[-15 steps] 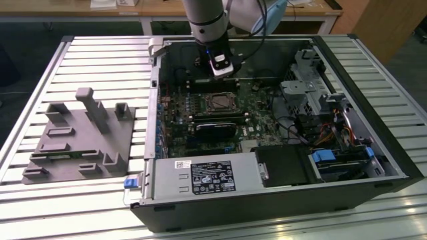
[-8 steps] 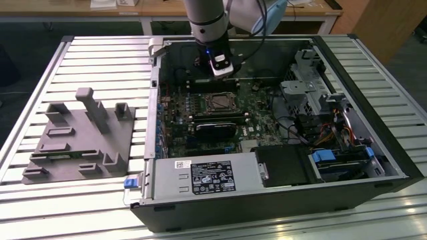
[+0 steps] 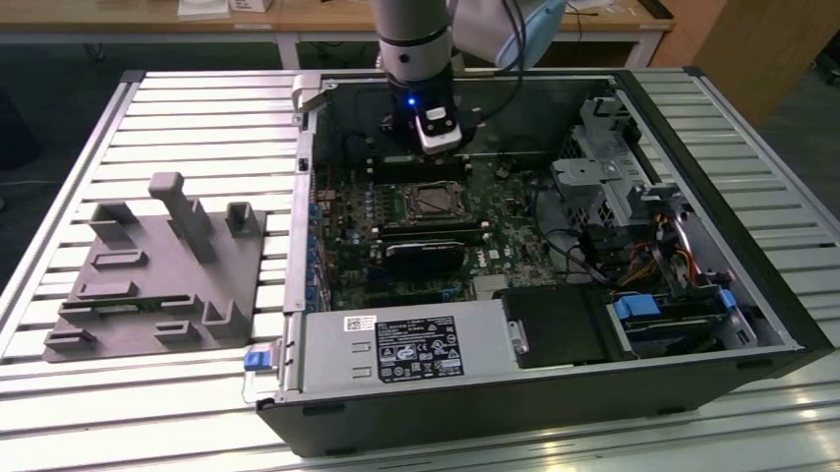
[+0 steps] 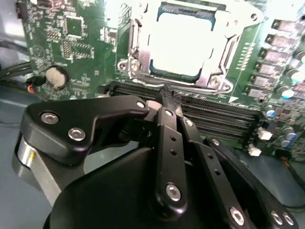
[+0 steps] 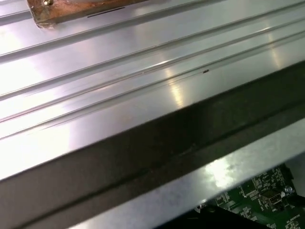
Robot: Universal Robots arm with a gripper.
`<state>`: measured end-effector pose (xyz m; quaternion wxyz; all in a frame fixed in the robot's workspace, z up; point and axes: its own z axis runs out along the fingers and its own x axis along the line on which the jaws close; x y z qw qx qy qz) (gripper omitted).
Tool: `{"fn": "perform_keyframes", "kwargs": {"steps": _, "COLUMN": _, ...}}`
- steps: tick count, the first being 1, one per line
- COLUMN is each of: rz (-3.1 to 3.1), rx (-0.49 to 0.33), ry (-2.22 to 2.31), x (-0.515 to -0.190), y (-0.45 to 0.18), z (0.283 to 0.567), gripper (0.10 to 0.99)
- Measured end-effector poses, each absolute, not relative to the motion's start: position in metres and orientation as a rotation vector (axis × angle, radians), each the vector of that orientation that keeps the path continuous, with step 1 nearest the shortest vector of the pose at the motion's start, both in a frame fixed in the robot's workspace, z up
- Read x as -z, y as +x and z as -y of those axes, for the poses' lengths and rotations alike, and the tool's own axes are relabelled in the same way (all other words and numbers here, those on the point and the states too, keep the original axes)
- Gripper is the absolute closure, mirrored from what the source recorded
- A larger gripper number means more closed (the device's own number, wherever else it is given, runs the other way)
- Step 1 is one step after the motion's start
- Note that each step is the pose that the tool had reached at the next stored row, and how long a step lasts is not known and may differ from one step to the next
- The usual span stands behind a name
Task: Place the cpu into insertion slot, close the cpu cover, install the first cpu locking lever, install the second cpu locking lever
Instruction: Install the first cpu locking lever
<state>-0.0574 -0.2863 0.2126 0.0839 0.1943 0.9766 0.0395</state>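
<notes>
An open computer case (image 3: 735, 324) lies on a slatted metal tabletop (image 3: 197, 98), with the arm reaching down into it near the upper middle of the exterior view. The pincer (image 4: 164, 98) sits low over the green circuit board (image 4: 71, 43), just beside the long black memory slots (image 4: 214, 117) and close to the insertion slot (image 3: 430, 202), which lies at the centre of the board in the exterior view. In the second wrist view the cpu (image 4: 183, 45) already rests in that socket at the upper middle of the frame, its pale metal face glaring under the light, and the cpu cover (image 4: 143, 52) appears to lie down around it as a silvery frame. Whether either locking lever is hooked cannot be told. The pincer's black linkages are drawn together towards the tip, so it appears closed or nearly so, with nothing visibly held. In judgement, the chip is light, rigid and easily damaged; it should be taken only by its edges. The cover and levers are thin sprung metal, stiff but smooth, best pushed near their free ends. A grey moulded holder (image 3: 151, 275) stands on the tabletop at the left of the exterior view, well apart from the case.
</notes>
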Motion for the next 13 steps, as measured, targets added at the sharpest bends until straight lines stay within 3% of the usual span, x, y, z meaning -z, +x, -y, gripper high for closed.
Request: {"fn": "perform_keyframes", "kwargs": {"steps": 13, "rz": -2.930, "rx": -0.026, "ry": 0.577, "x": -0.212, "y": -0.055, "z": 0.304, "gripper": 0.980}}
